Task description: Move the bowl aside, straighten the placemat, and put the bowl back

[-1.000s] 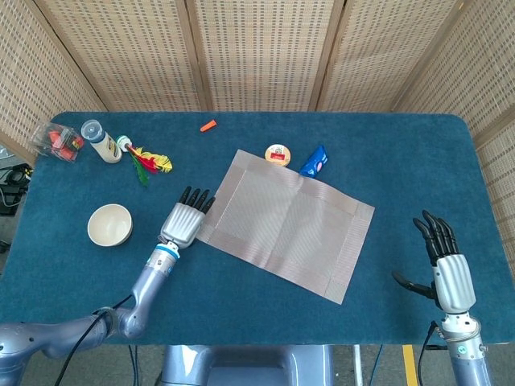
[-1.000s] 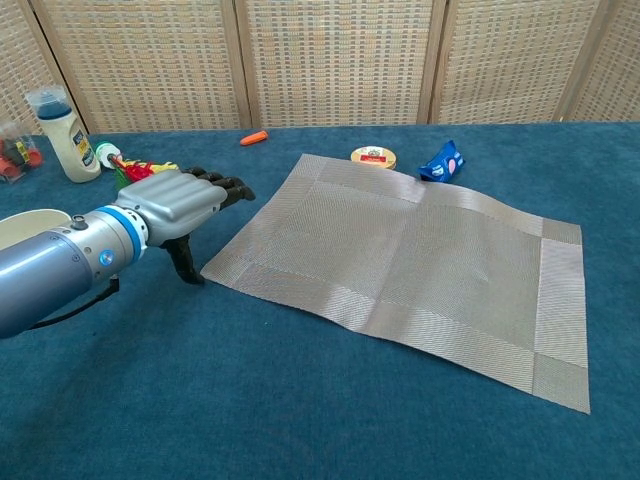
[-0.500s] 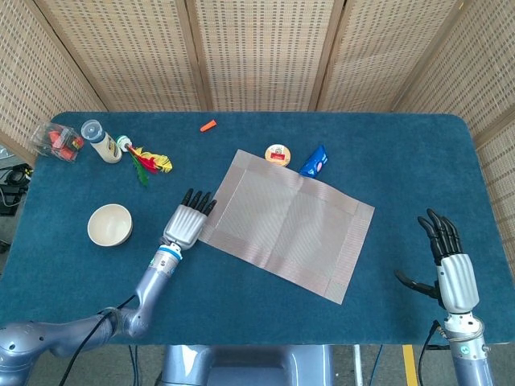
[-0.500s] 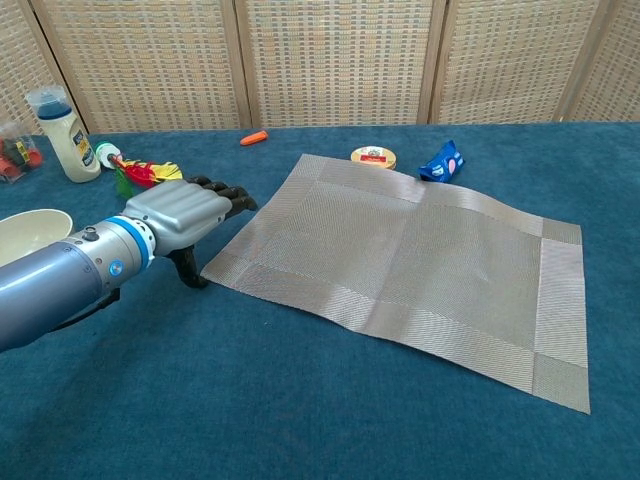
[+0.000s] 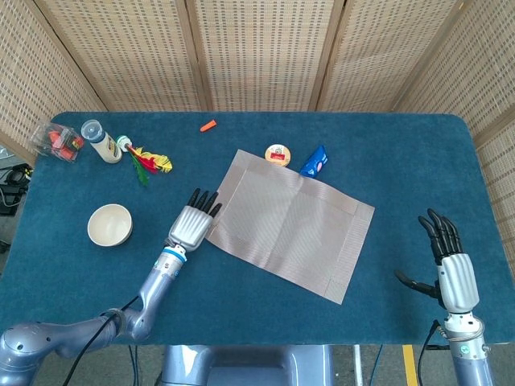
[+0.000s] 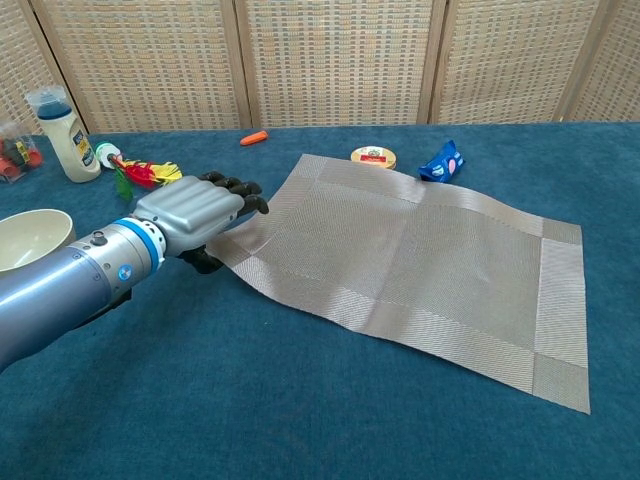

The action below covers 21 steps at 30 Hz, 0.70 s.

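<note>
The grey woven placemat (image 5: pixel 290 221) (image 6: pixel 420 250) lies skewed on the blue table, turned clockwise. My left hand (image 5: pixel 191 226) (image 6: pixel 190 218) is at its near-left corner, fingers laid over the corner and thumb beneath it, so it pinches the mat; the corner is hidden under the hand. The cream bowl (image 5: pixel 109 224) (image 6: pixel 30 238) stands on the cloth left of the mat, well apart from it. My right hand (image 5: pixel 451 269) hovers open near the table's front right, away from the mat, and shows only in the head view.
At the back left are a white bottle (image 5: pixel 100 141) (image 6: pixel 62 120), a clear box (image 5: pixel 58 141) and a feather toy (image 5: pixel 149 159) (image 6: pixel 145 172). An orange piece (image 5: pixel 208 125) lies further back. A round tin (image 5: pixel 278 154) (image 6: pixel 373 156) and blue packet (image 5: pixel 315 161) (image 6: pixel 441 161) touch the mat's far edge.
My left hand has slid right onto the mat's near-left corner and closed on it; the corner now rises slightly. The right hand has stayed where it was.
</note>
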Each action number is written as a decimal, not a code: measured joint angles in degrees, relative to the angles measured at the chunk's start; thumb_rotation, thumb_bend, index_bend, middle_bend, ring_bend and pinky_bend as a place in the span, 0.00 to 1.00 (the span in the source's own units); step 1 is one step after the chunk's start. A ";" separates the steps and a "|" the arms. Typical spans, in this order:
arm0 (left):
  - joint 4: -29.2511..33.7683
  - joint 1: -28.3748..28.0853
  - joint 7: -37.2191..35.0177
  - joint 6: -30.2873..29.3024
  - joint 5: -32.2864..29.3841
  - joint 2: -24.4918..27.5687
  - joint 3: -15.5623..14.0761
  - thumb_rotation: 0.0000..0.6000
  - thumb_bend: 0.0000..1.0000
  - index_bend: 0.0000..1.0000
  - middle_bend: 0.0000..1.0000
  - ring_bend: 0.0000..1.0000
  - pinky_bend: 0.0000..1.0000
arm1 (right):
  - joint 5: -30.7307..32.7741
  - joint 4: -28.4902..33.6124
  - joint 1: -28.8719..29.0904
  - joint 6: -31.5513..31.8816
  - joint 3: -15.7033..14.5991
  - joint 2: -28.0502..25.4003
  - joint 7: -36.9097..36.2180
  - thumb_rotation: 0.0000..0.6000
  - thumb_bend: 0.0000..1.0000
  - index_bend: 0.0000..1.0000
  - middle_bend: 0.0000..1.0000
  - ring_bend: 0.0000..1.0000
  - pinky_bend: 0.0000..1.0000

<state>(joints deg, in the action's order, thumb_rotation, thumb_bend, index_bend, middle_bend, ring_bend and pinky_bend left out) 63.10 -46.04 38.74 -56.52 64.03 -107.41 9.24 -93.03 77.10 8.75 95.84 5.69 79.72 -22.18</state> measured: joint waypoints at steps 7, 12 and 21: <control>-1.12 0.05 -2.26 -1.20 2.45 -0.47 -0.29 1.00 0.51 0.34 0.00 0.00 0.00 | 0.04 0.27 -0.06 -0.01 0.09 -0.24 -0.39 1.00 0.20 0.11 0.00 0.00 0.00; -2.35 0.11 -3.27 -1.88 3.80 -1.34 -0.50 1.00 0.51 0.50 0.00 0.00 0.00 | -0.02 0.39 -0.05 -0.15 0.05 -0.32 -0.52 1.00 0.20 0.11 0.00 0.00 0.00; -2.89 0.39 -3.83 -2.60 5.08 -1.76 -0.57 1.00 0.51 0.59 0.00 0.00 0.00 | -0.34 0.63 0.02 -0.50 -0.22 -0.35 -0.37 1.00 0.20 0.11 0.00 0.00 0.00</control>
<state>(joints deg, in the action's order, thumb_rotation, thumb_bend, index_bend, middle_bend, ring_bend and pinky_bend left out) 60.22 -45.66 34.91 -59.13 69.11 -109.17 8.67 -93.37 77.73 8.77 95.34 5.47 79.37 -22.55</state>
